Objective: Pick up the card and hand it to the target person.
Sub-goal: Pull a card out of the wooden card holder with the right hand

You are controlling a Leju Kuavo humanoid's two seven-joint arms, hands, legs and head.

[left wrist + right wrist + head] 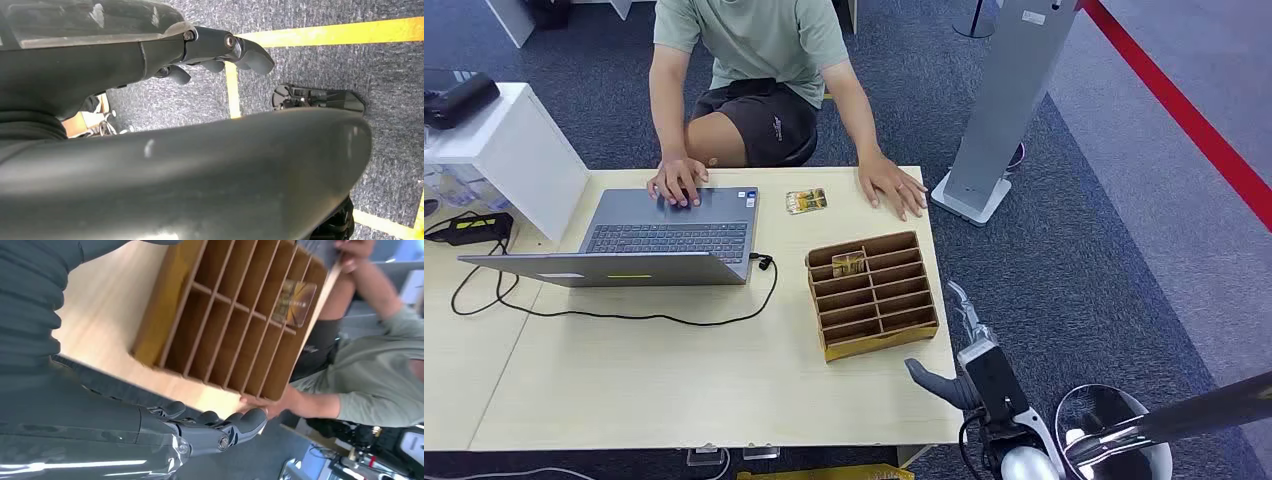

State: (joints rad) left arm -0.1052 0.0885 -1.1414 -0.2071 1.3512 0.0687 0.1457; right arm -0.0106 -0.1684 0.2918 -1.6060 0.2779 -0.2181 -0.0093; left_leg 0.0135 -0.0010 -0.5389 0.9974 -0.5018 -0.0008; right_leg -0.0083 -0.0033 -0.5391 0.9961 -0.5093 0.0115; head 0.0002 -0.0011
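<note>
Head view puts my right hand (959, 350) empty, fingers loosely apart, just off the table edge, so I'd reach over the wooden organizer (873, 294) to pinch the upright card (848, 264) in its far slot

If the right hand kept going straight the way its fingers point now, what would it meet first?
Probably nothing: the right hand sits off the table's right edge, fingers aimed along it past the organizer. Further on lies the person's hand, though depth is unclear.

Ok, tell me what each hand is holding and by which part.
Nothing is held. The right hand hangs empty off the table's edge beside the wooden organizer; the left hand hangs over the carpet with nothing in it.
</note>
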